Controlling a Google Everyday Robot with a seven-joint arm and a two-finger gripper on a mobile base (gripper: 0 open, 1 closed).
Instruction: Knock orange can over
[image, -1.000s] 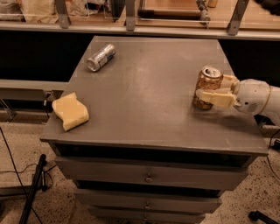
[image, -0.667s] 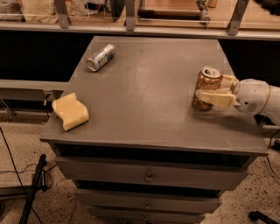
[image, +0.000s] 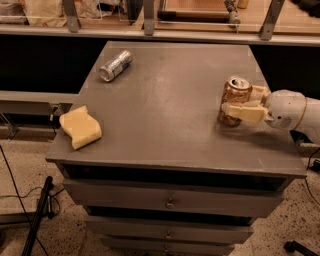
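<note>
- While the orange can (image: 234, 97) stands upright near the right edge of the grey cabinet top (image: 170, 115), we judge the task unfinished: the tipping is left.
- Nearest us, a yellow sponge (image: 80, 127) lies at the front left corner.
- Farther in, the gripper (image: 242, 102) reaches from the right, its jaws pinching the orange can, one finger before it, one behind.
- Farthest, a silver can (image: 115, 65) lies on its side.
- We can read no brand or lettering on either can.
</note>
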